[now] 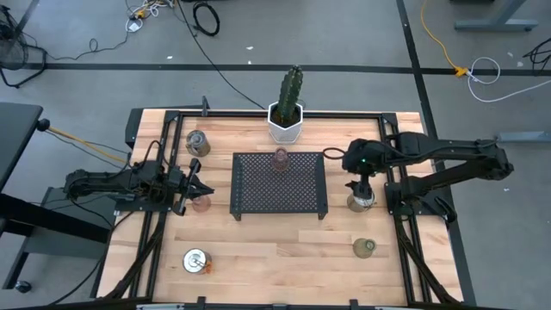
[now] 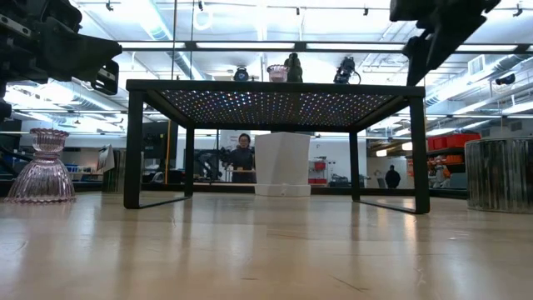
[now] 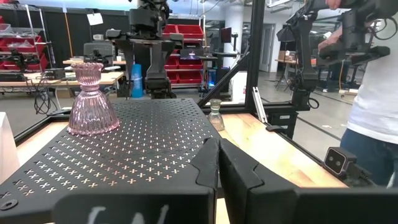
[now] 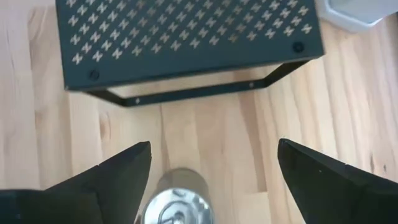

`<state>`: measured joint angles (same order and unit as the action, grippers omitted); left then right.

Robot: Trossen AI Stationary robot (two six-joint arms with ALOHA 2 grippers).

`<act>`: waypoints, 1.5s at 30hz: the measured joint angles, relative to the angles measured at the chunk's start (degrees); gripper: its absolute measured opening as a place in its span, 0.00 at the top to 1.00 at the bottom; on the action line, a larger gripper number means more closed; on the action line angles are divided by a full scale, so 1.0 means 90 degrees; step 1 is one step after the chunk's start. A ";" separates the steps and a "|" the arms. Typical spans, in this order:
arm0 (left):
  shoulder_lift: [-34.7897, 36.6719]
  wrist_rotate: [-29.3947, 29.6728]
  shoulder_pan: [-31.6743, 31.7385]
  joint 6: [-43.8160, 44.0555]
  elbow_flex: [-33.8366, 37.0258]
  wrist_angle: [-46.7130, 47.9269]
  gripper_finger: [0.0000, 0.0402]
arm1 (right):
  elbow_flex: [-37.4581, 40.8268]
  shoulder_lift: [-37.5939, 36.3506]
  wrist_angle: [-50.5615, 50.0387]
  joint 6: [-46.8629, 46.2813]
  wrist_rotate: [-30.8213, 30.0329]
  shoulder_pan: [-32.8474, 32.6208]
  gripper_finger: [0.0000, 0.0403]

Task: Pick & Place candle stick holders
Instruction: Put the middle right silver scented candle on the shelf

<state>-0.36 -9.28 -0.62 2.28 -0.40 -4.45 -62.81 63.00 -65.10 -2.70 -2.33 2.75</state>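
My right gripper (image 1: 362, 183) is open and hovers over a shiny silver holder (image 1: 362, 201) that stands on the table right of the black mesh tray (image 1: 250, 194). In the right wrist view the silver holder (image 4: 180, 200) shows below, between the fingers and apart from them. My left gripper (image 1: 203, 187) is shut and empty at the tray's left edge, above table height. A pinkish ribbed glass holder (image 1: 201, 204) stands on the table beside it and also shows in the low view (image 2: 42, 167). Another pinkish holder (image 3: 92, 102) stands on the tray's far part.
A silver holder (image 1: 197, 143) stands far left, another (image 1: 196, 260) near left, and a greenish cup (image 1: 364, 248) near right. The white cactus pot (image 1: 286, 122) stands behind the tray. A person's shirt (image 3: 379, 106) shows beyond the table's near side.
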 joint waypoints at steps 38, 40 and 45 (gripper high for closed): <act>0.0000 0.0000 0.0002 0.0000 0.0001 0.0000 0.95 | 0.0661 -0.0476 -0.1084 -0.1001 0.0114 -0.2139 0.13; 0.0001 0.0000 0.0001 0.0000 0.0000 0.0000 0.95 | 0.0661 -0.0476 -0.1079 -0.0951 0.0001 -0.2192 0.13; 0.0000 0.0000 0.0002 0.0000 0.0001 0.0000 0.95 | 0.0661 -0.0476 -0.1079 -0.1153 -0.0061 -0.2208 0.13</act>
<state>-0.36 -9.28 -0.60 2.28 -0.38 -4.45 -56.86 58.72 -74.81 -13.07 -2.88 -17.12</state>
